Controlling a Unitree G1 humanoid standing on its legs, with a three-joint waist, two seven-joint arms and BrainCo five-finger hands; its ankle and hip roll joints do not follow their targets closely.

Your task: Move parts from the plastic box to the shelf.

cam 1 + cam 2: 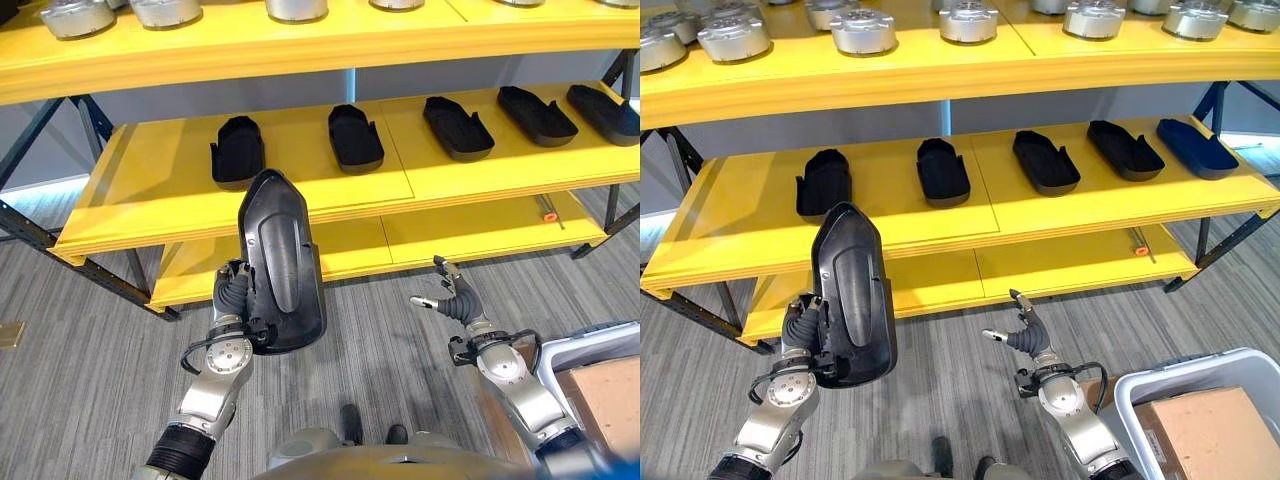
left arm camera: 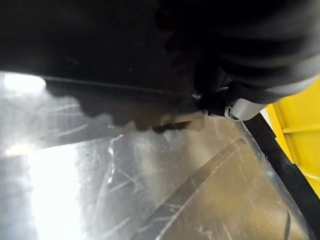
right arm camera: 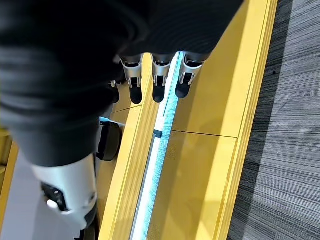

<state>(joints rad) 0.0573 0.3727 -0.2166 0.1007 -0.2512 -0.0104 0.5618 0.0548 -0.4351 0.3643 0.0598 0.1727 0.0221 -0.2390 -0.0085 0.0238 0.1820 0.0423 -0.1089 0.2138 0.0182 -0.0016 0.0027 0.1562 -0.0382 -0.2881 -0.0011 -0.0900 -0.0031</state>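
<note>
Grey carpet floor (image 1: 90, 340) lies under a yellow shelf (image 1: 330, 195) with dark metal legs, which stands in front of the robot and has three levels. On the top level stands a row of round silver metal parts (image 1: 864, 30). On the middle level five black parts (image 1: 942, 170) lie in a row, each apart from its neighbour; the one at the far right end looks a little bluish. On the lowest level a small orange thing (image 1: 1141, 250) lies near the right end – I cannot tell what it is.

The left hand (image 1: 234, 292) is raised in front of the shelf, and its fingers are curled round the lower part of a long black part (image 1: 280, 262). This part is held nearly upright, with the pointed end up and the broad end down by the hand, and its smooth outer side faces the camera. In the left wrist view the shiny surface of this part is very close to the camera.

The right hand (image 1: 448, 293) is at about the same height and to the right, above the floor – its fingers are relaxed and spread, and it holds nothing.

At the lower right stands a white plastic box (image 1: 1160, 390), and inside it I see a brown cardboard piece (image 1: 1200, 425)
</note>
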